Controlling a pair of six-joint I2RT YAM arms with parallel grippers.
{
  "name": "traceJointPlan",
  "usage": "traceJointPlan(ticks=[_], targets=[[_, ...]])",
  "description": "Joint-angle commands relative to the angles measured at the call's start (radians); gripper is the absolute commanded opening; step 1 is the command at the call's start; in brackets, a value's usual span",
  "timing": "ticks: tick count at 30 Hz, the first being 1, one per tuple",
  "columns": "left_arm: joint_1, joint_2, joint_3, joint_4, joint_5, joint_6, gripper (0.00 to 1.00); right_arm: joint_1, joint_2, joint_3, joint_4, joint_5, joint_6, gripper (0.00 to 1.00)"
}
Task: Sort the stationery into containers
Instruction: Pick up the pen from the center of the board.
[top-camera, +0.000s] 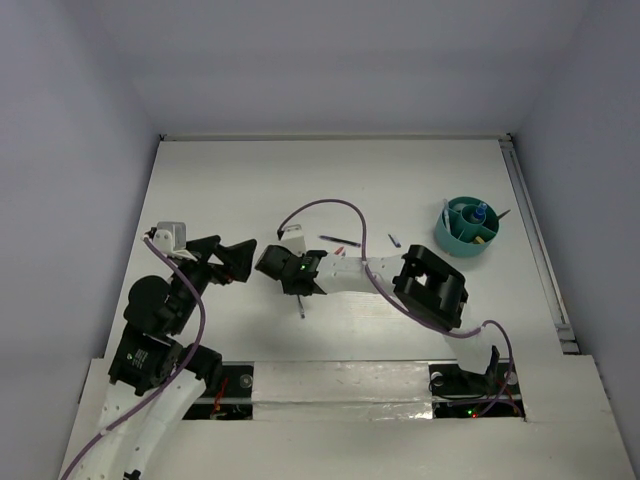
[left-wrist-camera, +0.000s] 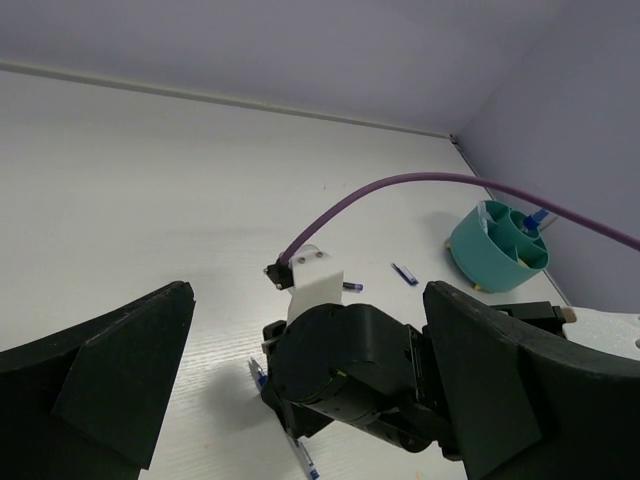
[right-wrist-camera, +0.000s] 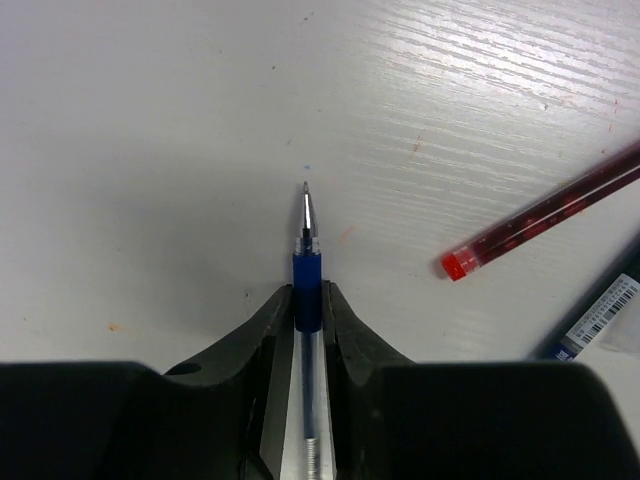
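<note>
My right gripper (right-wrist-camera: 307, 292) is shut on a blue pen (right-wrist-camera: 306, 270), tip pointing forward, low over the white table. In the top view this gripper (top-camera: 298, 291) is left of centre, with the pen (top-camera: 301, 307) sticking out towards the near edge. A red pen (right-wrist-camera: 545, 215) lies to the right of it. My left gripper (top-camera: 232, 262) is open and empty, just left of the right gripper. The teal tub (top-camera: 466, 240) stands at the far right with items in its compartments. It also shows in the left wrist view (left-wrist-camera: 490, 262).
Thin pens (top-camera: 335, 239) and a short blue piece (top-camera: 394, 239) lie between the right arm and the tub. A barcode-labelled pen (right-wrist-camera: 600, 315) lies at the right edge of the right wrist view. The right arm's purple cable (left-wrist-camera: 420, 184) arcs over the table.
</note>
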Motion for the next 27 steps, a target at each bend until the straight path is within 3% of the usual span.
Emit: traceJointPlan(ticks=[1, 4, 9, 12, 15, 17, 20, 23, 27], targets=[[-0.005, -0.014, 0.012, 0.024, -0.032, 0.001, 0.99, -0.002, 0.079, -0.008, -0.055, 0.011, 0.0, 0.17], [-0.005, -0.012, 0.011, 0.026, -0.032, -0.006, 0.99, -0.002, 0.081, -0.002, -0.05, 0.025, -0.019, 0.0], [-0.005, -0.008, 0.012, 0.023, -0.063, -0.021, 0.99, -0.002, 0.003, -0.015, 0.045, 0.042, -0.089, 0.0], [-0.005, 0.006, 0.02, 0.014, -0.046, -0.048, 0.99, -0.013, -0.123, -0.07, 0.166, 0.05, -0.153, 0.0], [-0.005, 0.024, 0.017, 0.011, 0.035, -0.09, 0.98, -0.022, -0.293, -0.139, 0.322, 0.03, -0.233, 0.0], [-0.005, 0.04, 0.003, 0.026, 0.126, -0.137, 0.91, -0.022, -0.428, -0.225, 0.445, 0.008, -0.292, 0.0], [-0.005, 0.064, -0.081, 0.148, 0.334, -0.238, 0.74, -0.022, -0.557, -0.313, 0.554, -0.058, -0.341, 0.0], [-0.005, 0.127, -0.199, 0.363, 0.523, -0.332, 0.71, -0.022, -0.625, -0.371, 0.616, -0.113, -0.353, 0.0], [-0.005, 0.193, -0.307, 0.593, 0.583, -0.432, 0.69, -0.022, -0.717, -0.432, 0.714, -0.165, -0.358, 0.0]])
